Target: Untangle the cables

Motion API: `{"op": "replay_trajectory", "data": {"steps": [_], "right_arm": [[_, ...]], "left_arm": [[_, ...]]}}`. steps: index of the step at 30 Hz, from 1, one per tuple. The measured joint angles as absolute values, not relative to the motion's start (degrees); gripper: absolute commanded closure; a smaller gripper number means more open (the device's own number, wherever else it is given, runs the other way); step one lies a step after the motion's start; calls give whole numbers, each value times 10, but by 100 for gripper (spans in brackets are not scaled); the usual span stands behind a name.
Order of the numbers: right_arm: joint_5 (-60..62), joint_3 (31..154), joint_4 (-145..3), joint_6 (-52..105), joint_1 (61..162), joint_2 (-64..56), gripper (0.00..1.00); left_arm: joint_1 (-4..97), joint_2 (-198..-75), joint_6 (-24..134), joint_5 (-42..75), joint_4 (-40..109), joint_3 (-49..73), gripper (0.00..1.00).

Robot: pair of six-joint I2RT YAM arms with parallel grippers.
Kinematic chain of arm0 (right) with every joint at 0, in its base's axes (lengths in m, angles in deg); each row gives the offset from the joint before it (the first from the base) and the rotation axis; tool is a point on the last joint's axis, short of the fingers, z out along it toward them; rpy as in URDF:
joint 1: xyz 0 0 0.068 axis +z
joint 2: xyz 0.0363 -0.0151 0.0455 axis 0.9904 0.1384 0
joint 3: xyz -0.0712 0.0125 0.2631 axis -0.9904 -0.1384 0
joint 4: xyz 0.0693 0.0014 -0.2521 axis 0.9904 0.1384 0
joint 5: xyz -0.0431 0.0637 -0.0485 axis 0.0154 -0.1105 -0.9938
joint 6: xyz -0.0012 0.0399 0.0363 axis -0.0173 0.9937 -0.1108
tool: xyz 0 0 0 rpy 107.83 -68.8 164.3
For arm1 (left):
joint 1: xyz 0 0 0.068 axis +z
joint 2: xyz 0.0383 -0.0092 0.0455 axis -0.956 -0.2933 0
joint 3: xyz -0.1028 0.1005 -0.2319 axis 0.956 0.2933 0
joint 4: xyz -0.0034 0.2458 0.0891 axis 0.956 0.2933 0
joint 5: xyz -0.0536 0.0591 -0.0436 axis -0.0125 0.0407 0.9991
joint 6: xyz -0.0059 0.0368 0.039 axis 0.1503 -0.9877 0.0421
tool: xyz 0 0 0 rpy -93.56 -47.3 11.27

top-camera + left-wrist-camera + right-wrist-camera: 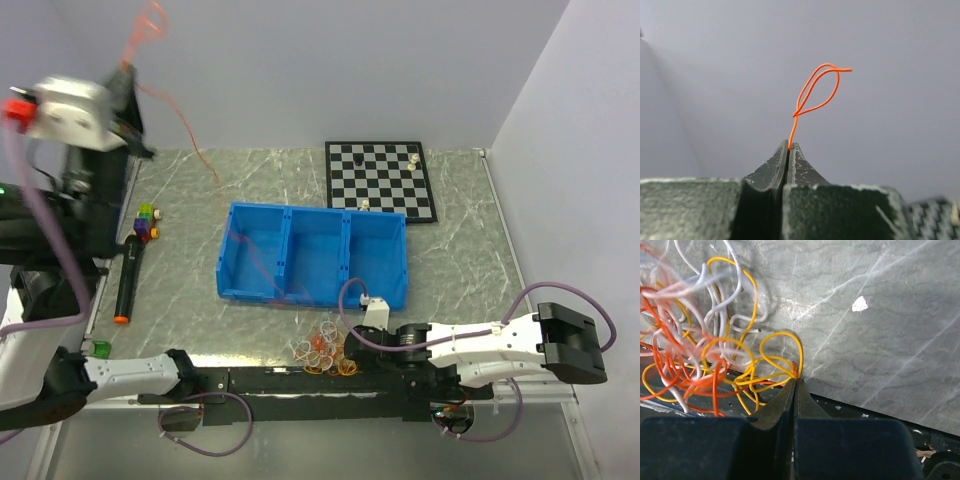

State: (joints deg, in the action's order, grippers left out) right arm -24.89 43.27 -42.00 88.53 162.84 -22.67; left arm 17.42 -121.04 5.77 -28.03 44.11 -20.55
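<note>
The cables (322, 350) lie as a small clump of orange, yellow and white loops at the table's near edge, in front of the blue bin. My right gripper (348, 348) is at the clump's right side; in the right wrist view this gripper (795, 378) is shut on yellow and orange strands of the clump (700, 350). My left gripper (128, 72) is raised high at the far left, shut on one orange cable (196, 150) that trails down across the bin toward the clump. In the left wrist view, that cable's looped end (820, 90) sticks up above the shut gripper (789, 145).
A blue three-compartment bin (228, 262) stands mid-table. A chessboard (380, 178) with a few pieces lies behind it on the right. A black marker with an orange tip (127, 280) and small coloured blocks (147, 222) lie on the left.
</note>
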Motion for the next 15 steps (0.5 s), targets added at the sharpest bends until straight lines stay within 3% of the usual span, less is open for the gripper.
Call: {"op": "replay_trajectory", "data": {"steps": [6,15], "right_arm": [[-255,432,-419,896,1636,-227,100],[-263,427,-419,911,1643,-232,100]], "left_arm": [[174,-1281,13,-289,355,-363,99],[174,-1246,6,-285,331,-305,99]]}}
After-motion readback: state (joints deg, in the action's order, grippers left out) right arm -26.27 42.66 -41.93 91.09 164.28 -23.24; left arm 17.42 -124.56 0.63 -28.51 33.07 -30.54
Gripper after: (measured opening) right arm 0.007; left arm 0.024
